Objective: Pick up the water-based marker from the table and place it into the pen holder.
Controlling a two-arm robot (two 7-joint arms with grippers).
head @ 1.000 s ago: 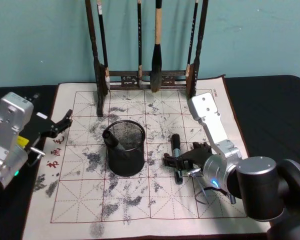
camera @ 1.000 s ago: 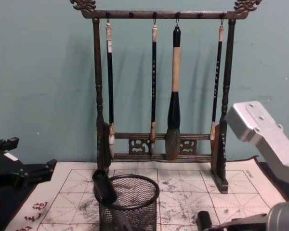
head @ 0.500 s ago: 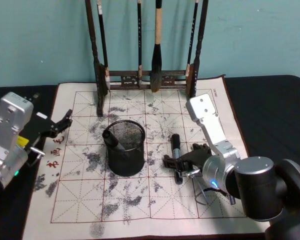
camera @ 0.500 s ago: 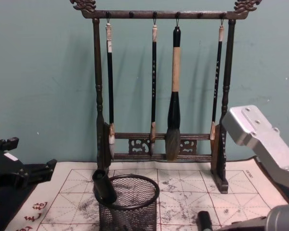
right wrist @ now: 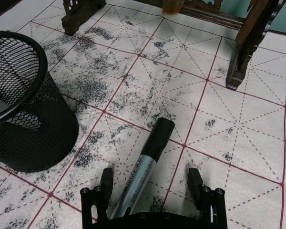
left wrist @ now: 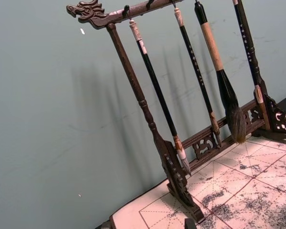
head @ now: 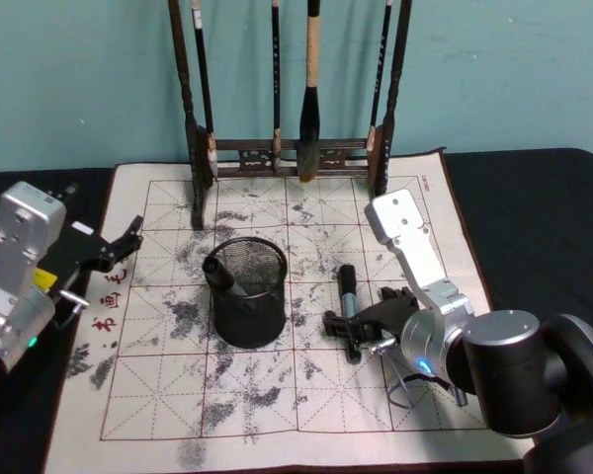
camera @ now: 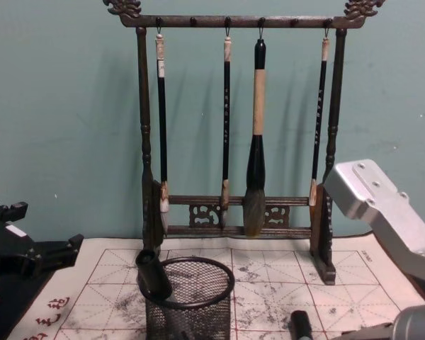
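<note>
Marker [head: 347, 294] is seen lying flat on the ink-stained practice mat [head: 178, 395], just to the right of the pen holder [head: 248, 301] and apart from it. The right gripper [head: 354, 336] is held low over the marker's grey barrel, with its fingers [right wrist: 107, 177] spread wide to either side; contact cannot be told. A dark pen [head: 221, 274] is leaned inside the holder. The left gripper [head: 127, 239] is parked at the mat's left edge; it is spread open.
</note>
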